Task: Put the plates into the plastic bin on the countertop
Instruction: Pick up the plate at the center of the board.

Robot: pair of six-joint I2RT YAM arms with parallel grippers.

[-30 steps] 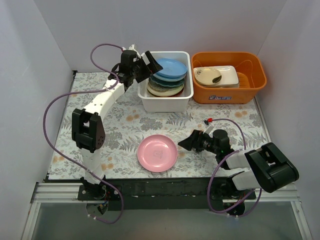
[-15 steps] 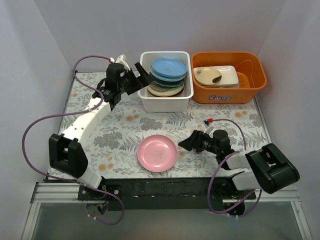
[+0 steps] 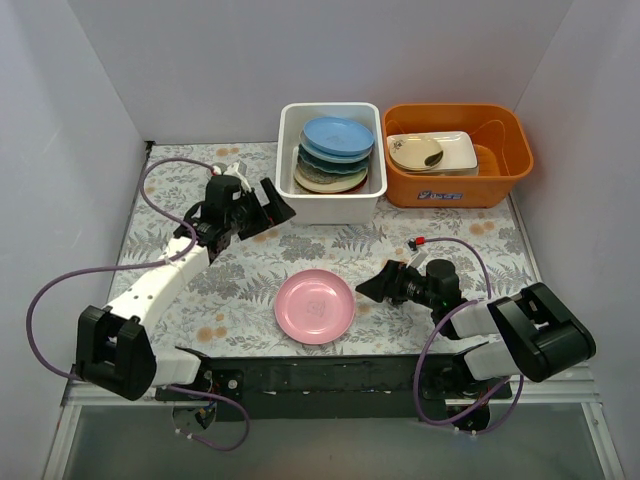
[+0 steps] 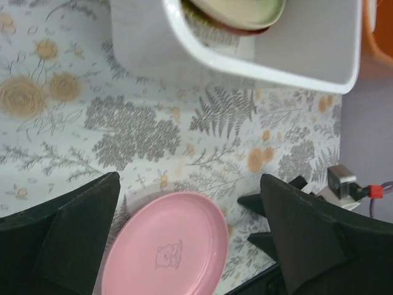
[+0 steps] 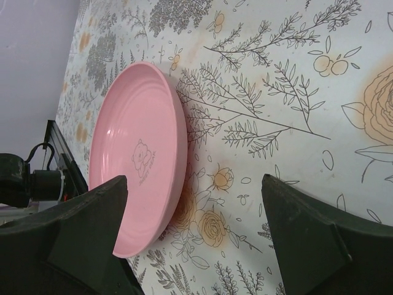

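One pink plate [image 3: 314, 306] lies flat on the fern-print countertop [image 3: 230, 280], near the front edge. The white plastic bin [image 3: 330, 207] at the back holds a stack of plates [image 3: 336, 135] with a blue one on top. My left gripper [image 3: 272, 209] hovers open and empty, left of the bin's front corner. In the left wrist view the pink plate [image 4: 166, 246] lies below the open left gripper [image 4: 189, 181], and the bin [image 4: 245, 61] is at the top. My right gripper [image 3: 366, 285] is open, low, just right of the pink plate [image 5: 138, 160], which lies by the left finger of the right gripper [image 5: 194, 181].
An orange tub [image 3: 500, 175] stands right of the bin, holding a white rectangular dish with a beige bowl [image 3: 430, 150]. Grey walls close in the left, back and right sides. The black rail [image 3: 330, 375] runs along the front edge.
My left arm has drawn back from over the bin, moving left and toward the front, still open. The right arm and the pink plate have not moved.
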